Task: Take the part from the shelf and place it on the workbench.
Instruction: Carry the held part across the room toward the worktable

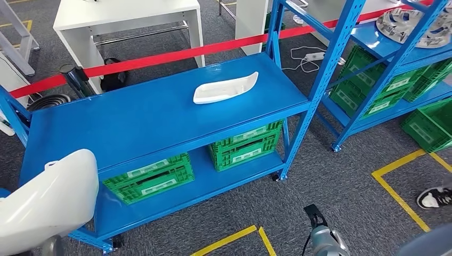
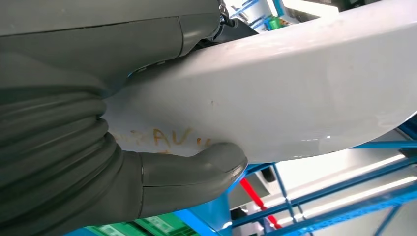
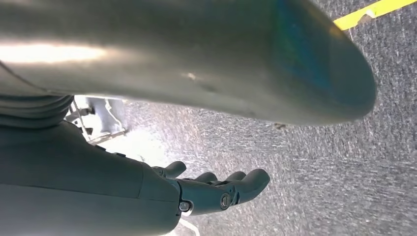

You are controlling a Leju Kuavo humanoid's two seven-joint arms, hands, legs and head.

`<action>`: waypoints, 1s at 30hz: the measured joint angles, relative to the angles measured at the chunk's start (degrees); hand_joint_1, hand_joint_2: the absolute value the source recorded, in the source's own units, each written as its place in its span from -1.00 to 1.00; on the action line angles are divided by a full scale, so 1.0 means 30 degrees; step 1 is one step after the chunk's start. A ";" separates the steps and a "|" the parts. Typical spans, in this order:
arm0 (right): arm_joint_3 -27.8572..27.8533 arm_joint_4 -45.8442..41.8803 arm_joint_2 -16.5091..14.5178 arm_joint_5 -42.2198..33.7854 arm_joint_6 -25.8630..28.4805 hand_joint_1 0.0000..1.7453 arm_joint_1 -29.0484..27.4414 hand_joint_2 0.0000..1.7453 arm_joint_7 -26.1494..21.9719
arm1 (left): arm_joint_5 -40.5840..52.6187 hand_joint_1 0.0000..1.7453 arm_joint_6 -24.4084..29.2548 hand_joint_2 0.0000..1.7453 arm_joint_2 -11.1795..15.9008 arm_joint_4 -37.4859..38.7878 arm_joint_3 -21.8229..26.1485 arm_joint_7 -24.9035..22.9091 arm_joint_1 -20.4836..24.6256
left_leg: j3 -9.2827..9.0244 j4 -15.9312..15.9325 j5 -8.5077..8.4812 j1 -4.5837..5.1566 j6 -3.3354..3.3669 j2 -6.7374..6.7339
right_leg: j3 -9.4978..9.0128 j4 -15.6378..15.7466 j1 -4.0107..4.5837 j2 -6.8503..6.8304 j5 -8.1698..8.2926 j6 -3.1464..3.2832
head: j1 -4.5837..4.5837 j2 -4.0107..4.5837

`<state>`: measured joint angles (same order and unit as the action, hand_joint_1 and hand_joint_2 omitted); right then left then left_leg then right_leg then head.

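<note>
Green crates (image 1: pixel 151 178) sit on the lower blue shelf (image 1: pixel 160 114), ahead of the left hand (image 2: pixel 187 172); what they hold cannot be told. That hand grips a white part (image 2: pixel 275 93), thumb pressed against its face, near the shelf's front corner. A second white part (image 1: pixel 225 88) lies on the shelf top, well beyond. The right hand (image 3: pixel 216 189) hangs over grey carpet, fingers apart, holding nothing.

A white, smooth, curved part (image 1: pixel 45 200) is sitting in the left hand's (image 2: pixel 98 147) grip, low beside the blue shelf (image 1: pixel 133 117); faint orange letters are showing on it.
</note>
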<state>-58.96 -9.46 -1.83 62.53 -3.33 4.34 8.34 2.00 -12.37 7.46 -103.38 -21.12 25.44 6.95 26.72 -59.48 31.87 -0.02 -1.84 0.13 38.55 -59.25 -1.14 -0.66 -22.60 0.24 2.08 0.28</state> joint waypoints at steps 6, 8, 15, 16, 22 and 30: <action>0.0006 0.0007 0.0388 -0.0122 0.0045 -1.00 -0.0167 -1.00 0.1328 | -0.0604 1.00 0.0203 1.00 -0.0395 0.1092 -0.0253 -0.0106 0.1254 | 0.0556 0.1087 -0.0917 0.0143 0.0973 -0.0077 | 0.0627 -0.1068 -0.0190 0.0103 -0.1242 -0.0695 | -0.0113 0.0000; 0.0007 0.0007 0.0559 0.0047 -0.0102 -1.00 -0.0199 -1.00 0.1554 | -0.0709 1.00 0.0508 1.00 -0.0428 0.1341 -0.0266 0.0018 0.1332 | 0.1135 0.1056 -0.1399 0.0181 0.1079 -0.0169 | 0.1179 -0.3522 -0.0112 0.0166 -0.3218 -0.0761 | -0.0098 0.0000; 0.0062 -0.0004 0.0667 -0.0025 -0.0372 -1.00 -0.0203 -1.00 0.0564 | -0.0700 1.00 0.0636 1.00 -0.0536 0.2055 -0.0421 0.0670 0.1299 | 0.3360 0.0141 -0.2688 0.0221 0.0692 -0.0287 | -0.2929 -0.0830 0.0019 0.0231 -0.2828 -0.0586 | -0.0058 0.0000; 0.0055 -0.0004 0.0676 -0.0293 -0.0286 -1.00 -0.0205 -1.00 0.0310 | -0.0715 1.00 0.0566 1.00 -0.0596 0.2145 -0.0505 0.0707 0.1338 | 0.3457 0.0052 -0.2807 0.0244 0.0592 -0.0288 | -0.3307 -0.0151 0.0059 0.0240 -0.3163 -0.0445 | -0.0052 0.0000; -0.0206 0.0000 0.0794 -0.1007 0.0122 -1.00 -0.0434 -1.00 -0.0255 | -0.0935 1.00 0.0277 1.00 -0.0754 0.2869 -0.0769 0.0667 0.1541 | 0.4351 -0.2097 -0.0656 0.0112 -0.0039 -0.0162 | -0.2396 0.0088 -0.0008 0.0030 -0.2258 0.0376 | -0.0109 0.0000; -0.0209 0.0009 0.0498 -0.0528 -0.0217 -1.00 -0.0682 -1.00 0.0159 | -0.0913 1.00 0.0585 1.00 -0.0830 0.3222 -0.0898 0.0864 0.1591 | 0.0524 -0.0524 -0.0343 0.0164 0.0277 -0.0103 | -0.0537 -0.0004 0.0061 0.0027 -0.0539 0.0111 | -0.0098 0.0000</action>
<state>-59.59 -9.44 -0.34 60.95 -3.98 2.29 8.81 -0.74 -10.62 4.97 -93.72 -23.82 28.03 11.72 28.29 -61.05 30.84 0.47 -1.00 -0.18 36.94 -59.26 -0.96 -0.58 -24.21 0.57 1.78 0.28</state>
